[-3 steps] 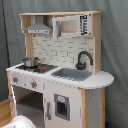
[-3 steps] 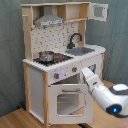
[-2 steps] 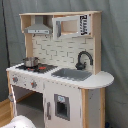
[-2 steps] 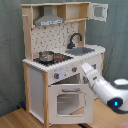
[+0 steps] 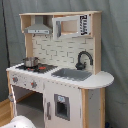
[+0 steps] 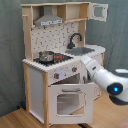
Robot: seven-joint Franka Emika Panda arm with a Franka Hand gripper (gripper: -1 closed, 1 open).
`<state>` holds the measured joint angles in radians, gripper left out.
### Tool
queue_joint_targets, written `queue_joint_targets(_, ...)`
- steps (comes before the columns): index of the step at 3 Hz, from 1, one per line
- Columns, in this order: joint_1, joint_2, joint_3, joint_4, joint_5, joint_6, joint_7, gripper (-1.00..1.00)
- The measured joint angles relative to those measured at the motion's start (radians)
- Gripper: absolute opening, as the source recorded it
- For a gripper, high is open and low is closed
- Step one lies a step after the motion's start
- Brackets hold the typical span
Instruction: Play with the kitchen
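Against a grey curtain (image 6: 12, 50), the tall white and light-wood toy kitchen (image 6: 62, 60) is standing; the white arm (image 6: 102, 77) is reaching toward its knobs (image 6: 74, 69), gripper visible, its opening impossible to tell.

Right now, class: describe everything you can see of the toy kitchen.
The kitchen is a tall white and light-wood toy standing upright on a wooden floor before a grey curtain. It has a grey hood, tiled backsplash, black faucet, grey sink, a small metal pot on the stovetop, front knobs and a windowed oven door. In the second exterior view, the robot arm reaches its front panel.
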<state>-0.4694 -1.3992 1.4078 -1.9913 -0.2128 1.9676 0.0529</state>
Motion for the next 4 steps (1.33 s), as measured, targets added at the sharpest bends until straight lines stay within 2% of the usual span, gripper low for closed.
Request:
queue_joint_targets(2, 0.033, 0.055, -0.076, -0.061, 0.071, -0.063, -0.198, 1.00)
queue_joint_targets(4, 0.066, 0.111, -0.127, -0.085, 0.162, -0.155, -0.348, 1.00)
